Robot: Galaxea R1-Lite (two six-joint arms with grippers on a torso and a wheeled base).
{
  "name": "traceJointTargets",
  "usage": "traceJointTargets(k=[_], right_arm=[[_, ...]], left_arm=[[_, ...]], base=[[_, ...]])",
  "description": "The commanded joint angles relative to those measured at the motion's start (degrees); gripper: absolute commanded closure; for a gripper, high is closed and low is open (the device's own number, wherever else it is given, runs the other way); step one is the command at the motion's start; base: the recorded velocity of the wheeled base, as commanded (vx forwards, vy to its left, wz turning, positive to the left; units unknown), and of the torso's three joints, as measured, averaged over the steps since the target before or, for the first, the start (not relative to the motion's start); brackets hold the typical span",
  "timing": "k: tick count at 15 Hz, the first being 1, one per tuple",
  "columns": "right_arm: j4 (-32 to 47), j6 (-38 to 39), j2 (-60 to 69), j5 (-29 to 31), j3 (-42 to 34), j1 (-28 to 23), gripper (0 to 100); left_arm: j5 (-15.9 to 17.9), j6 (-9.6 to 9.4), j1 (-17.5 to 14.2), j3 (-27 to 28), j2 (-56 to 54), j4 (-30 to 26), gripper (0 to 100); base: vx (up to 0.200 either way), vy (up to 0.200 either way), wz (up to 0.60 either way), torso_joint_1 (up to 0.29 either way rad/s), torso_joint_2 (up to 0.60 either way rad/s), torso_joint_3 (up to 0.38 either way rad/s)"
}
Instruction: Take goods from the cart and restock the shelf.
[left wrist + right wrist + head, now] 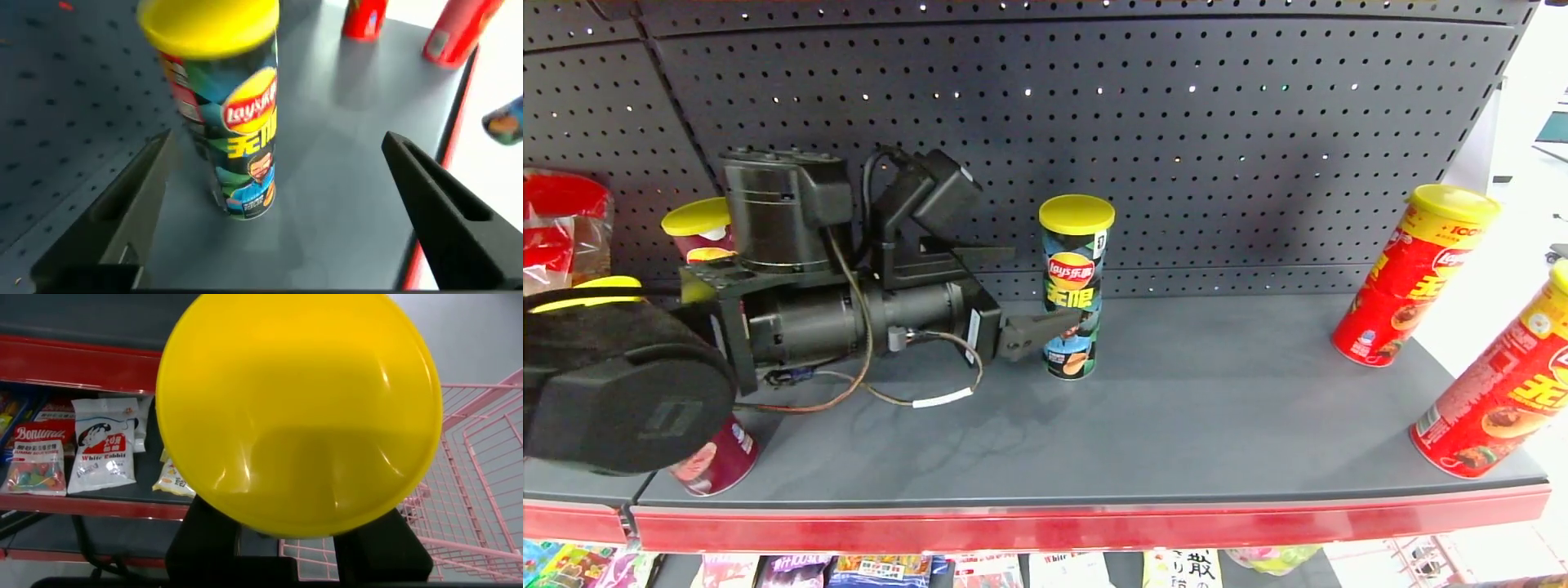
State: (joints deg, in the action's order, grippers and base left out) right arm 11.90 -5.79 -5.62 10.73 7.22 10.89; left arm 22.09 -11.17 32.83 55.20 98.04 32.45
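Observation:
A dark green-and-black chips can (1076, 286) with a yellow lid stands upright on the grey shelf (1192, 408), near the pegboard back wall. My left gripper (1054, 327) comes in from the left at the can's lower half. In the left wrist view the gripper (278, 140) is open, and the can (237, 139) stands between its spread fingers (122, 212), closer to one of them. My right gripper (298, 551) is shut on a can with a yellow lid (298, 408), held in front of the lower shelf and the pink cart (482, 457).
Two red cans (1413, 273) (1499, 376) stand at the shelf's right end. At the left are a maroon can (711, 461), a yellow-lidded can (698, 229) behind my arm, and red bags (556, 229). Snack bags (102, 445) lie on the lower shelf.

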Motion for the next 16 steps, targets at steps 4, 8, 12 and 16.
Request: traceJointTargets(k=[4,8,12,16], right_arm=[[0.0,0.1,-0.1,0.1,0.0,0.0,100],[0.0,0.1,-0.1,0.1,-0.1,0.0,100],[0.1,0.0,-0.1,0.1,0.0,0.0,100],[0.1,-0.1,-0.1,0.7,0.0,0.0,100]], left_arm=[[2.3,-2.63,-2.7,3.2,6.3,1.4,0],[8.1,-2.37,-5.3,7.0,7.5,1.1,0],[11.1,-2.46,-5.7,8.9,8.9,1.2,0],[12.2,-2.37,-5.8,11.3,10.8,1.4,0]], base=[[0.000,0.000,0.00,0.000,0.00,0.000],[0.000,0.000,0.00,0.000,0.00,0.000],[0.000,0.000,0.00,0.000,0.00,0.000],[0.000,0.000,0.00,0.000,0.00,0.000]])
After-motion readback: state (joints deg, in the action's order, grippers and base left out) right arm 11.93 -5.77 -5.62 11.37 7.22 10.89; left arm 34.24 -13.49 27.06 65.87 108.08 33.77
